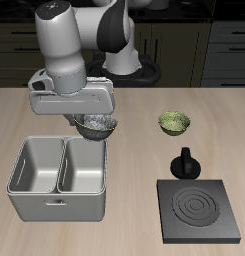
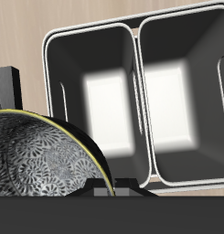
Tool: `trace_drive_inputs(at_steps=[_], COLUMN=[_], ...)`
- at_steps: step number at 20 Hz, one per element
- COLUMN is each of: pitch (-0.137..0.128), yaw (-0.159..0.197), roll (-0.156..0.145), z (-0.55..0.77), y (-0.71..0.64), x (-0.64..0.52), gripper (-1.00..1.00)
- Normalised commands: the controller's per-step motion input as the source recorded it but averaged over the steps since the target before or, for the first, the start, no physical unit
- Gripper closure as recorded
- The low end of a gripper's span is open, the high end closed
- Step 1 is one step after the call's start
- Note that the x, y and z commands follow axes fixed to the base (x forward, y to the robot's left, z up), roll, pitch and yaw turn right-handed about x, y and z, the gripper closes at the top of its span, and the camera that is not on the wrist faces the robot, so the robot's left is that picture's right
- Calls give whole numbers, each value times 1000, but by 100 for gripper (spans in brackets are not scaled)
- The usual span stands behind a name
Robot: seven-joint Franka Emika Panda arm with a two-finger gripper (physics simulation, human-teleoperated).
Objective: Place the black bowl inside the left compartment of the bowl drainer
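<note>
Right now I am carrying the small round dark bowl with the mottled silvery inside (image 1: 97,126) in the two-finger gripper (image 1: 91,121), which is clamped on its rim so it is hanging clear above the back edge of the large light-grey metal two-well drainer tub (image 1: 56,202). I am judging it sits nearer the well beside the flat black stove plate (image 1: 201,210), not yet lowered in.

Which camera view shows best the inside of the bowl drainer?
The wrist view: it looks down into the bowl drainer, showing both wells' floors and the dividing wall. The black bowl, held in the claw, hides one corner. The exterior view shows the whole drainer from the front, its floors only at a slant.
</note>
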Motion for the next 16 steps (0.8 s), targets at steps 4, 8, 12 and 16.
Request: trace_drive_inputs(at_steps=[4,8,12,16], pitch=[16,19,18,23], yaw=[-2,-13,-5,57], roll=[-2,33,3,-79], z=[-120,-148,-118,-102], y=[14,110,67,-26], x=[42,43,20,44], gripper=[100,100,100,100])
